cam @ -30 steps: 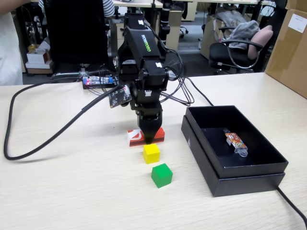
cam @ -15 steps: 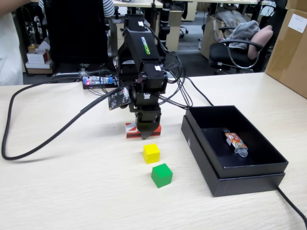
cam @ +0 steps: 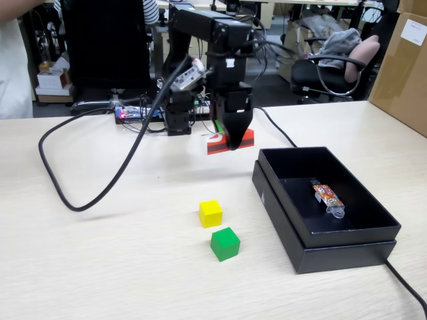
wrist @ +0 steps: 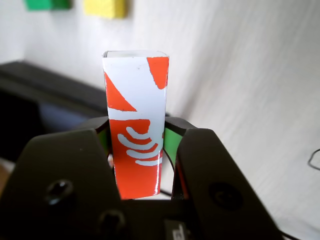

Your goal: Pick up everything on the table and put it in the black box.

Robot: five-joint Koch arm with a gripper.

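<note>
Red-and-white packet (cam: 229, 141) clamped in the jaws, held above the worktop (cam: 100, 253).

In the wrist view the gripper (wrist: 137, 150) has both black jaws pressed against the long sides of the packet, a slim rectangular block with glossy faces, orange-red below with white curved stripes, white above with red triangular patches, its far end sticking out past the jaws. In the fixed view it hangs level, off the worktop, just beside the far left corner of the black box (cam: 293, 240). The yellow cube (cam: 210, 213) and the slightly larger green cube (cam: 225, 243) sit near each other on the worktop, left of the box. An orange patterned wrapper (cam: 327, 197) lies inside the box.
</note>
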